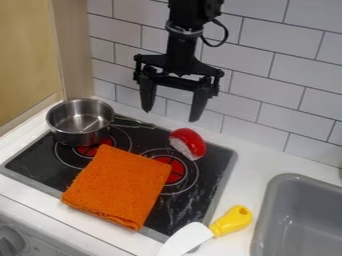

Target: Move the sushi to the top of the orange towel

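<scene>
So the stove [170, 212] has the folded orange towel [119, 185] on it, and over the back edge hangs the end effector [170, 115], spread wide with nothing in its grip. The red-topped sushi [188, 144] is sitting at the back right of the stove, off the towel, so imo we're at the pre-grasp step: next it needs to line up over the sushi, drop down and pinch it.

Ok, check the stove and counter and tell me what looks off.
The orange towel lies folded across the stove, partly covering the left burner and the right burner, an odd spot for cloth. The sushi also sits right on the stove. I see no spill or damage.
</scene>
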Controlling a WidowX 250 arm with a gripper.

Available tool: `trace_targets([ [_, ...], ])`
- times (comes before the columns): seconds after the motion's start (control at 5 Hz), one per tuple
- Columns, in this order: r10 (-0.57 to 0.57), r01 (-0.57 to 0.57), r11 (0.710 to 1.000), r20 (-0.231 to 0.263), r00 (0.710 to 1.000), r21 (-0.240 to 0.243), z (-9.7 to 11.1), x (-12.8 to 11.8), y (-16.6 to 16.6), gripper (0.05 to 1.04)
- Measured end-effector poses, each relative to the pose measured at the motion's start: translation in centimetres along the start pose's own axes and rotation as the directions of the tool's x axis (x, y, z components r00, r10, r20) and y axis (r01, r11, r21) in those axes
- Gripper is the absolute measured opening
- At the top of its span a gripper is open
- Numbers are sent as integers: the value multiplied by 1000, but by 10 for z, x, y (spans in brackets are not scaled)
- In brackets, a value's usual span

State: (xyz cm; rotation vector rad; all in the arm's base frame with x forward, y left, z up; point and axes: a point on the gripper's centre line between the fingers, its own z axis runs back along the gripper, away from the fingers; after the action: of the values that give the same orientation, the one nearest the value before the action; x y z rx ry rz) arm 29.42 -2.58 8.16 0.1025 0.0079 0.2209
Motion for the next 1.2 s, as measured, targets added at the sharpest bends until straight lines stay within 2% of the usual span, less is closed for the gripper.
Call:
trace_targets([
  [0.2, 12, -11, 1000, -60, 998, 16, -14, -12, 2, 999],
  [0.4, 231, -231, 973, -124, 965, 16, -25, -13, -3, 999],
  [0.6, 452, -452, 892, -78, 889, 18, -25, 5, -8, 999],
  [0.8, 610, -610, 792, -27, 792, 28, -24, 24, -15, 999],
  [1.0, 672, -673, 736, 37, 739, 76, -28, 34, -18, 999],
  [1.2, 691, -691, 721, 17, 723, 51, -32, 35, -25, 999],
])
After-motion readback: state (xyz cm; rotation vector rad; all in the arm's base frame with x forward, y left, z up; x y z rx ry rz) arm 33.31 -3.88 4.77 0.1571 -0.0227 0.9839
